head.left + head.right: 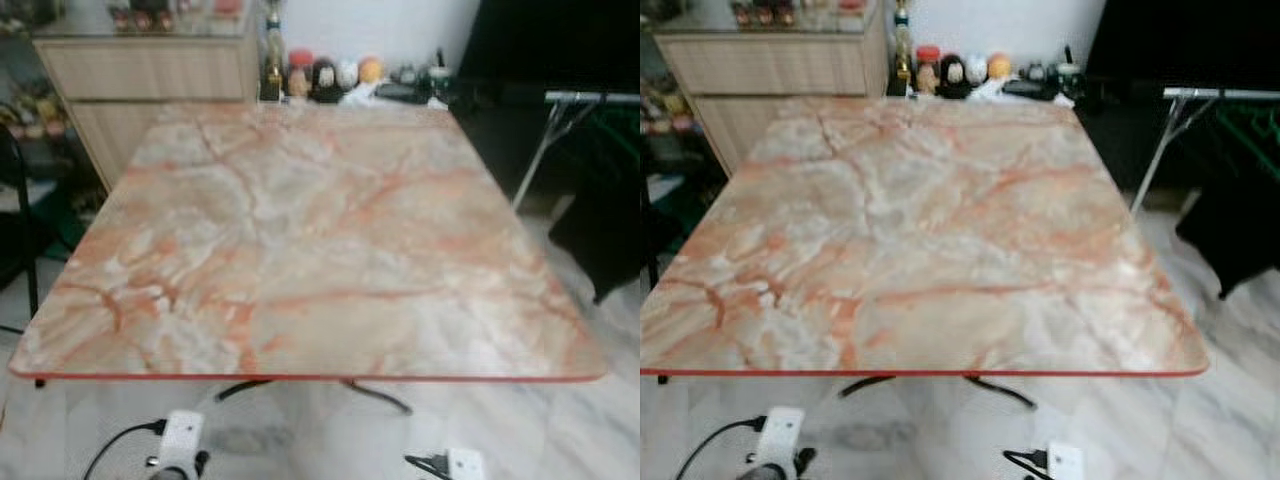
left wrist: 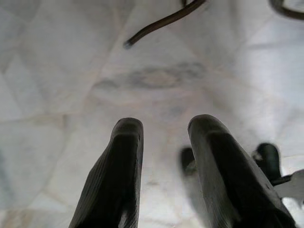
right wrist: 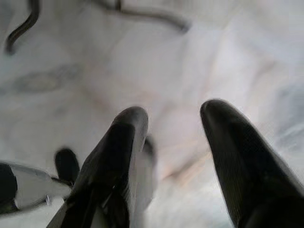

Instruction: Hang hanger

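The robot is standing at the near edge of a marble-patterned bench (image 1: 300,250), and everything here is being placed against that bench. Its top is lying bare; no hanger is resting on it, and I can make out a green hanger only on the drying rack.

Both arms are hanging in front of the bench's near edge and over the pale tiled floor (image 2: 57,71). The left gripper (image 2: 164,128) is pointing down at the floor with its two black fingers spread and nothing between them. The right gripper (image 3: 173,114) is doing the same, fingers parted and holding nothing. The curved dark bench leg (image 1: 380,395) is showing under the near edge.

Beyond the bench's far right corner, a metal drying rack (image 1: 580,100) is standing on angled legs, with a green hanger hanging on it. That rail looks like the likeliest place for hanging, though this is a judgement only. At the bench's far edge, bottles and jars (image 1: 320,75) are crowding together, and a wooden cabinet (image 1: 150,80) is sitting past the far left corner.

As for progress, the task appears to be done: no hanger is in either gripper, a green one is visibly on the rack rail, and nothing seems to be remaining.
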`<state>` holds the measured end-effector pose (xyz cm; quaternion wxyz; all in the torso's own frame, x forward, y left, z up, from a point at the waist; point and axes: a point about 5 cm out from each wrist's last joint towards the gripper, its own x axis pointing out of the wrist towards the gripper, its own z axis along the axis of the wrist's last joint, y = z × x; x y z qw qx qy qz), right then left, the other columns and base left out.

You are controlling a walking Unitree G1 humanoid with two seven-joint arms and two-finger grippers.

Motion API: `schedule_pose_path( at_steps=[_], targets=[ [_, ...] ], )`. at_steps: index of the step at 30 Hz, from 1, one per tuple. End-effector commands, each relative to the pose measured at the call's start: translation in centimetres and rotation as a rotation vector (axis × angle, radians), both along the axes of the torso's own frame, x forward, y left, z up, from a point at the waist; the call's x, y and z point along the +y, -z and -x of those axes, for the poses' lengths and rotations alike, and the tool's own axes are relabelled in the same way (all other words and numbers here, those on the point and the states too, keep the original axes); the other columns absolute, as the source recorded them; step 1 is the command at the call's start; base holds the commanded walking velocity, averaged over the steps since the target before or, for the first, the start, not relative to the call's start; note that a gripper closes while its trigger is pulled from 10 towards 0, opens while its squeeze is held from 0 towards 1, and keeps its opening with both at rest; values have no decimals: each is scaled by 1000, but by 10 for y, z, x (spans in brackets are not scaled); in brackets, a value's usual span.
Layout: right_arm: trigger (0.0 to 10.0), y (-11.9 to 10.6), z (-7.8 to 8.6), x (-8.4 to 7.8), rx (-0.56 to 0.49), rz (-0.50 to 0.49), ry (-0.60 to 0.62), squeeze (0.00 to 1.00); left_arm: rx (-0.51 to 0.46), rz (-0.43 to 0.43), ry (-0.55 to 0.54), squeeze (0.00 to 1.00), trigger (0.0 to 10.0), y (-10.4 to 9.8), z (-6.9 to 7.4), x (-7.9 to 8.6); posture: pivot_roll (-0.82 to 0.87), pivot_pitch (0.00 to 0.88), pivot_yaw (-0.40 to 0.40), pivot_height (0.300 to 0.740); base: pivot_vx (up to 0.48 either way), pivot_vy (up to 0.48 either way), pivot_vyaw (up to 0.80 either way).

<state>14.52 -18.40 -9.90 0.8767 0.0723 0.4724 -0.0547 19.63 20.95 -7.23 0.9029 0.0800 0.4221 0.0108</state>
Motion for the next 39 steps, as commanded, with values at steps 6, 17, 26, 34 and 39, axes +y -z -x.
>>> schedule_pose_path(
  at_steps=[6,17,26,34,39],
  targets=[
    [10000,2,2,8,23,-19,-9,0,25,-16,11,0,10000,1,4,5,-25,0,-49,740,0,-480,0],
    [10000,0,-2,7,7,-6,-61,0,12,-13,15,0,10000,-1,-2,2,-15,0,-64,740,0,-480,0],
    [10000,1,-1,8,18,-17,-38,0,30,-15,12,0,10000,2,4,4,-27,0,-53,740,0,-480,120],
    [10000,1,-2,13,18,-37,-7,0,22,-26,33,0,10000,-1,-1,6,-23,0,-37,740,0,-480,0],
    [10000,1,-3,13,14,-39,1,0,18,-28,29,0,10000,-2,-3,7,-24,0,-40,740,0,-480,0]
  ],
)
